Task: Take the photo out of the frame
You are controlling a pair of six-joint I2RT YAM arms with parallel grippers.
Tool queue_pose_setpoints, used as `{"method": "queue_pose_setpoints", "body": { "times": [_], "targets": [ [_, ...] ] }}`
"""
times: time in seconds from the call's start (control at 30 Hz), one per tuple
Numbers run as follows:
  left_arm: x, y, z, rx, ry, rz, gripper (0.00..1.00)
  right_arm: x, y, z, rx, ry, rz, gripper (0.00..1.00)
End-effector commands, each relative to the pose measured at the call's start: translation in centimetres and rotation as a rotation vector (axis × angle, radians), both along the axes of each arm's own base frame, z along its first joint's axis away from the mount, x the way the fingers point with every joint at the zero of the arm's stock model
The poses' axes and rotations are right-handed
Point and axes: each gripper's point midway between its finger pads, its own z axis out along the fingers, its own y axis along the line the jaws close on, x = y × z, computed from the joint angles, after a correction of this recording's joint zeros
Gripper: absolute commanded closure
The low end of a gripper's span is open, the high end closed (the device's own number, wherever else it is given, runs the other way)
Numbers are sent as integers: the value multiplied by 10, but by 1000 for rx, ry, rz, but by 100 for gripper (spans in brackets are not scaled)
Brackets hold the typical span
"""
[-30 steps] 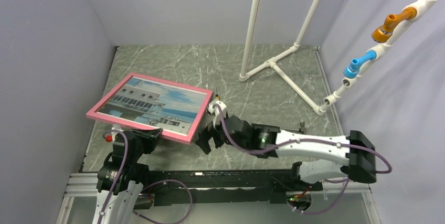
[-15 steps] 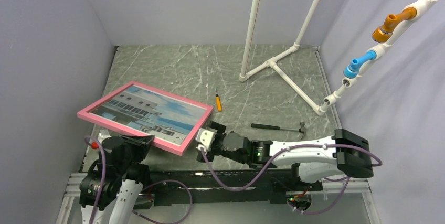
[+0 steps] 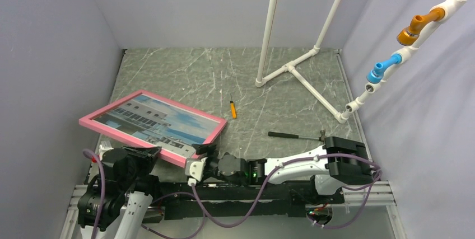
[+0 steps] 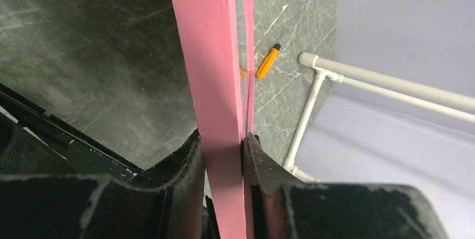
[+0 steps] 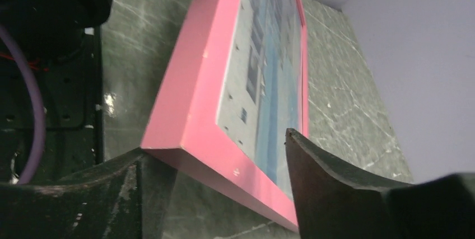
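Left tool (image 4: 224, 145): clamped on the near edge of the frame (image 4: 213, 54), holding it tilted above the surface (image 3: 185, 68).
Right tool (image 5: 215, 146): jaws apart, one finger either side of the frame's near right corner.
Photo (image 3: 157, 120): inside the frame, just beyond both tools.
Screwdriver (image 3: 233, 109) and hammer (image 3: 297, 136): farther out, beyond the right tool, lying on the surface.

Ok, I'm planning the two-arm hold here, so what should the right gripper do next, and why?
Probably close the right gripper on the corner of the frame: its open jaws straddle that corner, while the left gripper alone clamps the frame's edge, holding it raised and tilted.
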Motion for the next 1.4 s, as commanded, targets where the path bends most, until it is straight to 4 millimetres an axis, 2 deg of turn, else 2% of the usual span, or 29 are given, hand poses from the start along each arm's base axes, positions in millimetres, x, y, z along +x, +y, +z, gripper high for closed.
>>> {"method": "queue_pose_setpoints", "body": {
  "times": [0.0,0.17,0.23,0.27,0.3,0.37,0.43,0.53,0.6,0.8,0.9,1.0,1.13,1.27,1.37],
  "targets": [
    [-2,-7,24,-19,-62,-43,100,8,15,52,184,-57,-59,36],
    [-5,-6,26,-33,-80,-34,100,14,10,58,259,-41,-105,61],
    [-5,-5,29,-38,-100,-29,94,13,12,55,258,-23,-102,71],
    [-4,-5,30,-40,-111,-28,87,11,13,54,260,-10,-98,77],
    [-4,-6,32,-43,-123,-31,75,10,14,52,261,4,-93,80],
    [-3,-6,37,-38,-150,-38,56,8,13,53,269,28,-84,86],
    [-2,-6,46,-5,-189,-57,40,6,12,52,267,55,-77,90],
    [-4,-1,66,79,-251,-87,23,3,8,55,281,104,-62,93],
    [-9,4,81,140,-295,-98,17,3,5,59,293,150,-55,94],
    [-31,34,124,265,-444,5,15,9,-3,76,339,331,-56,100],
    [-44,51,136,313,-490,74,15,13,-5,87,346,430,-70,100],
    [-53,62,137,356,-490,114,15,23,-7,102,376,551,-126,100],
    [-59,68,135,379,-487,133,17,42,-16,110,428,758,-193,100],
    [-56,67,132,380,-490,123,18,62,-30,107,496,968,-291,100],
    [-53,65,129,380,-479,110,18,73,-43,98,559,1100,-379,100]
  ]
}}
